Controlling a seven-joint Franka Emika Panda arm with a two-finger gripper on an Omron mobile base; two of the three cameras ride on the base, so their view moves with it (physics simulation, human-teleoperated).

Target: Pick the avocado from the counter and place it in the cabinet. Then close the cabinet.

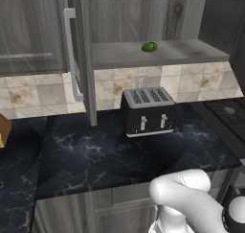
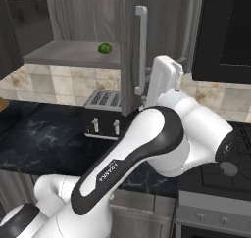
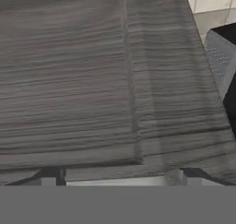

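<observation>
1. You can read one word: "FRANKA", in small white capitals on the dark band of the arm (image 2: 115,171) in the right base view, running slantwise up the link.
2. You find no lettering on the toaster (image 1: 147,111), the cabinet (image 1: 76,54) or the counter (image 1: 95,150).
3. Nothing legible appears on the wood grain in the hand view.

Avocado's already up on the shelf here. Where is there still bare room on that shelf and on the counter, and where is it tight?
The cabinet shelf is bare on both sides of the avocado. The counter is open in front of the toaster and to its left, up to the open left door. It is tight around the right door's handle, where the arm's hand sits close.
</observation>
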